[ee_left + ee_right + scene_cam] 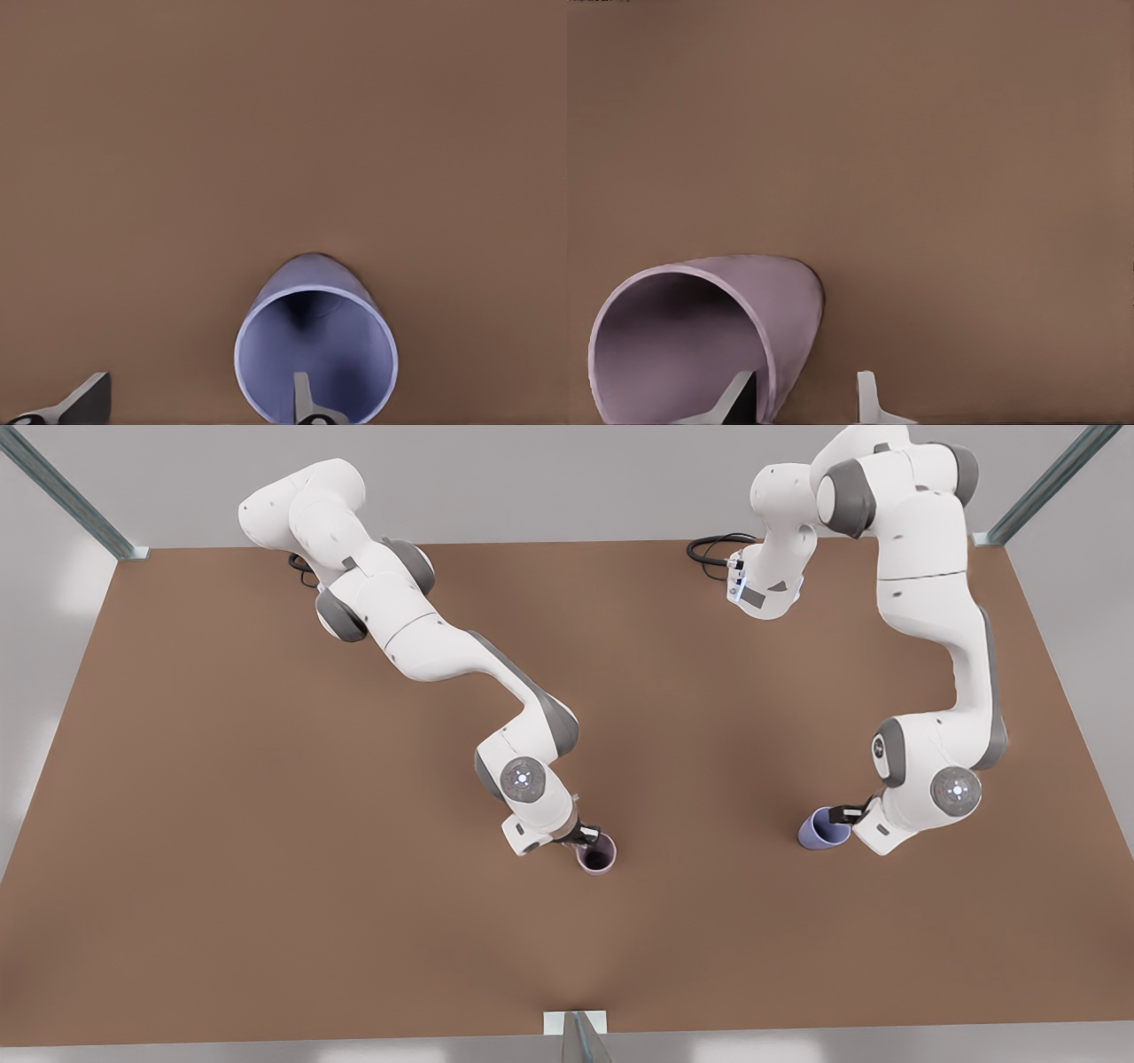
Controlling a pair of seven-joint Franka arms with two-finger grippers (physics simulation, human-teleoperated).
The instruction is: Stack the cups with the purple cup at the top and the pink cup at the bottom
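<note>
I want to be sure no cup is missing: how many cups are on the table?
2. The pink cup is near the table's middle, at the right gripper; the purple cup is toward the front view's right, at the left gripper.

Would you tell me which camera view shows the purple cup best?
The left wrist view: the purple cup faces it mouth-on, one left gripper finger inside. The front view shows it small; the right wrist view shows the pink cup.

Both cups on the table (266, 868) — pink cup (599, 856) at the front view's left of purple cup (824, 829).
</note>
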